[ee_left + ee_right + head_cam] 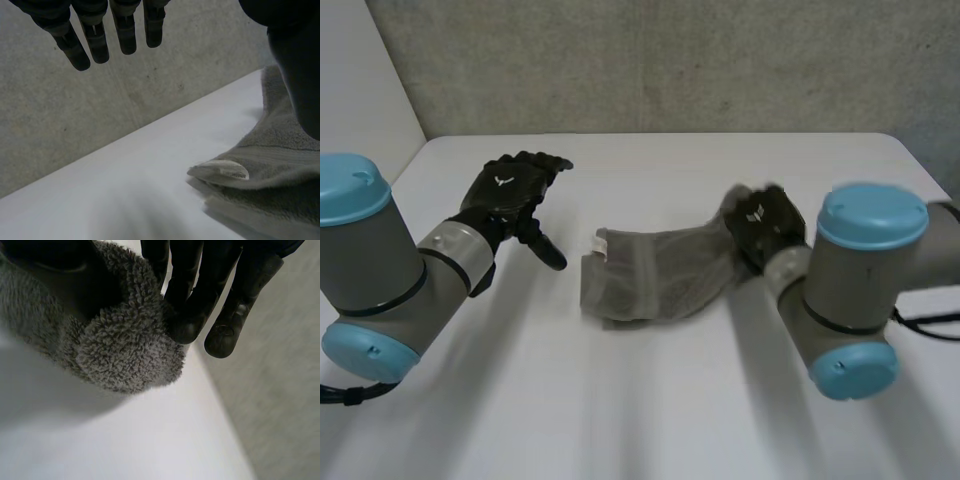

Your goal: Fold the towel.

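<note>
So the towel (pixel 655 275) is sitting pretty much mid-bench, lying as a crumpled band running from 9 to 3 o'clock in the head view. It's grey, fuzzy terry with a loopy pile, which is showing really well in the right wrist view (pixel 125 345). It's looking doubled over on itself rather than flat, with layered edges stacking up at its 9 o'clock end. A small white label (pixel 600 243) is sticking out at that same end, and in the left wrist view it's showing as a pale oval tab (pixel 222 170) lying on top of the cloth (pixel 280 165).

At the towel's 3 o'clock end the right hand (pixel 765 225) is gripping a bunched wad of cloth, with its black fingers (pixel 190 315) curling in tight against the lump.

The left hand (pixel 515 190) is hanging off at the towel's 9 to 10 o'clock, clear of it and holding nothing. Its fingers (pixel 95 40) are stretching out straight and a bit spread, thumb pointing down toward the bench (pixel 650 400).

The bench is smooth white, and a rough grey wall (pixel 670 60) is running along its 12 o'clock side.
</note>
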Robot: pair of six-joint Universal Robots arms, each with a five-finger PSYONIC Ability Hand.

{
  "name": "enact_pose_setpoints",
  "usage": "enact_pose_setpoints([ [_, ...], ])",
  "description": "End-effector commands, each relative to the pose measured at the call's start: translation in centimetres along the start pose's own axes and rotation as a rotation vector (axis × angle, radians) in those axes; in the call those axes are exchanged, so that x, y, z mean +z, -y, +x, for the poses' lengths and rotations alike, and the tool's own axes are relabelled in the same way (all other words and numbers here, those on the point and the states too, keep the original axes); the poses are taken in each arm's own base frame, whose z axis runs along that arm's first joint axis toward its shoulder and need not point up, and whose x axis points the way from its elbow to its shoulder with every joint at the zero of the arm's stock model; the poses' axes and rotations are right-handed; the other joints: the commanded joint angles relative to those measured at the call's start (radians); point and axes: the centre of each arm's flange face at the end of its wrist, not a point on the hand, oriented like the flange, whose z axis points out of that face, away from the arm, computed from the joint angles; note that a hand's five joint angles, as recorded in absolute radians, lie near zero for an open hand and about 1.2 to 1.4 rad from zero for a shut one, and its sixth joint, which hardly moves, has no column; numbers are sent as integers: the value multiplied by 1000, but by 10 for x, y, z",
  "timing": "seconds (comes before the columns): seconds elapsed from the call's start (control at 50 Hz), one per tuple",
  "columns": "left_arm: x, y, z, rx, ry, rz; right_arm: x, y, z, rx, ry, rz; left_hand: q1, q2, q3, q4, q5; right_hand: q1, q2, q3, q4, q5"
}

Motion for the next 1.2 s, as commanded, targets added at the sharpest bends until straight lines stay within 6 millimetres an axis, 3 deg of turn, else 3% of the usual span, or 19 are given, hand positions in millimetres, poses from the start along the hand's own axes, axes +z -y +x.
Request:
enact_pose_setpoints([
  [0.02, 0, 15, -2, 7, 9, 42, -7, 70, -35, -38, 72, 216, -46, -44, -34, -46, -51, 113, 124, 63, 66, 73],
  [0.04, -1, 19, -4, 9, 15, 55, -10, 77, -48, -63, 110, 243, -46, -44, -34, -46, -51, 113, 124, 63, 66, 73],
  [0.06, -1, 22, -8, 10, 25, 63, -10, 77, -49, -63, 110, 244, -46, -44, -34, -46, -51, 113, 124, 63, 66, 73],
  [0.1, -1, 23, -11, 9, 31, 65, -18, 84, -83, -138, 219, 291, -46, -44, -34, -46, -51, 113, 124, 63, 66, 73],
  [0.12, -1, 23, -11, 9, 31, 66, -18, 84, -83, -138, 219, 291, -46, -44, -34, -46, -51, 113, 124, 63, 66, 73],
  [0.16, -1, 23, -13, 9, 36, 67, -30, 78, -117, -215, 354, 308, -46, -44, -34, -46, -51, 113, 124, 63, 66, 73],
  [0.26, -2, 21, -13, 7, 37, 59, -46, 60, -147, -259, 542, 300, -46, -44, -34, -46, -51, 113, 124, 63, 66, 73],
  [0.3, -2, 21, -13, 7, 37, 59, -48, 59, -148, -254, 562, 302, -46, -44, -34, -46, -51, 113, 124, 63, 66, 73],
  [0.32, -2, 21, -13, 5, 38, 59, -46, 61, -144, -241, 559, 310, -49, -47, -37, -49, -54, -130, -119, -180, -177, -170],
  [0.34, -2, 21, -13, 5, 38, 59, -46, 61, -144, -241, 559, 310, -49, -47, -37, -49, -54, -132, -122, -183, -179, -172],
  [0.38, -1, 23, -14, 7, 41, 66, -45, 67, -137, -222, 533, 322, -46, -44, -34, -46, -51, -1109, -1098, -1159, -1156, -1148],
  [0.44, 0, 25, -15, 8, 41, 74, -45, 71, -131, -197, 522, 328, -46, -44, -34, -46, -51, -1109, -1098, -1159, -1156, -1148],
  [0.7, 12, 47, -17, -90, 36, 147, -43, 69, -37, 276, 383, 221, -49, -47, -37, -49, -54, -1109, -1098, -1159, -1156, -1148],
  [0.82, 19, 41, -12, -157, 25, 125, -27, 57, -14, 437, 326, 169, -43, -41, -31, -43, -48, -1109, -1098, -1159, -1156, -1148],
  [0.86, 22, 26, -4, -198, 31, 70, -16, 55, -5, 543, 306, 152, -37, -35, -25, -37, -43, -1109, -1098, -1159, -1156, -1148],
  [0.98, 29, -9, 10, -223, 42, -55, 3, 42, -21, 646, 346, 69, -34, -32, -22, -34, -40, -1109, -1098, -1159, -1156, -1148],
  [1.02, 32, -34, 16, -226, 46, -150, 13, 34, -32, 676, 383, 0, -34, -32, -22, -34, -40, -1109, -1098, -1159, -1156, -1148],
  [1.08, 32, -56, 22, -226, 38, -239, 23, 19, -49, 696, 422, -95, -34, -32, -22, -34, -40, -1109, -1098, -1159, -1156, -1148],
  [1.2, 29, -77, 27, -225, 34, -332, 30, 5, -66, 712, 462, -199, -34, -32, -22, -34, -40, -1109, -1098, -1159, -1156, -1148],
])
